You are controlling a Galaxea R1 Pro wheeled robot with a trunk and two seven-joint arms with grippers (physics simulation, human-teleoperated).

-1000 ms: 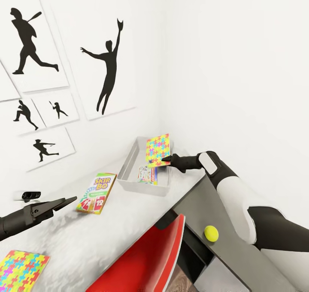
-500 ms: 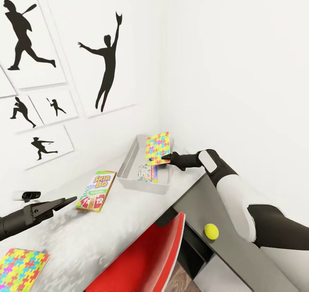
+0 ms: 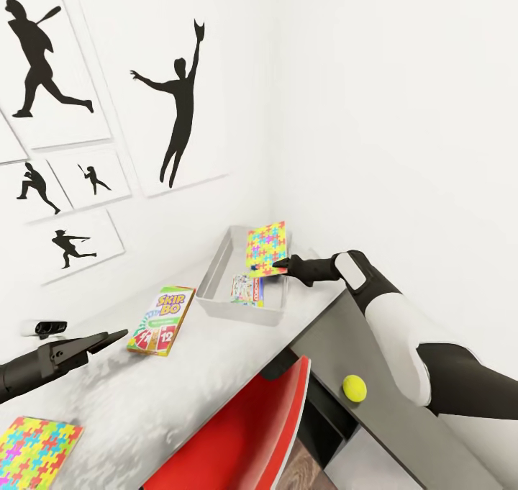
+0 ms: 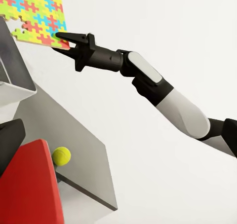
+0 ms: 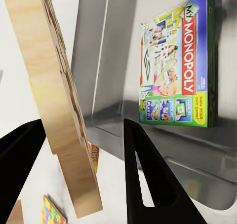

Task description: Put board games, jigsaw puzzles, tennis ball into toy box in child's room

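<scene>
Our right tool (image 3: 282,265) pinches a jigsaw puzzle (image 3: 265,247) by its edge, tilted upright. The toy box (image 3: 216,268) lies directly below it, so we only release. Our left tool (image 3: 108,339) rests closed, well apart.

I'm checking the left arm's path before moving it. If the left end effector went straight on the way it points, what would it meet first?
Probably the Skip-Bo box. The left end effector points across the table toward that box, with bare tabletop between them. Depth is unclear, so it might pass just over the flat box.

Puzzle (image 3: 266,247): yellow, green, pink, blue pieces. Skip-Bo (image 3: 162,321): green, yellow, red. Bin (image 3: 216,274) grey, ball (image 3: 354,388) yellow-green, chair (image 3: 244,439) red.
</scene>
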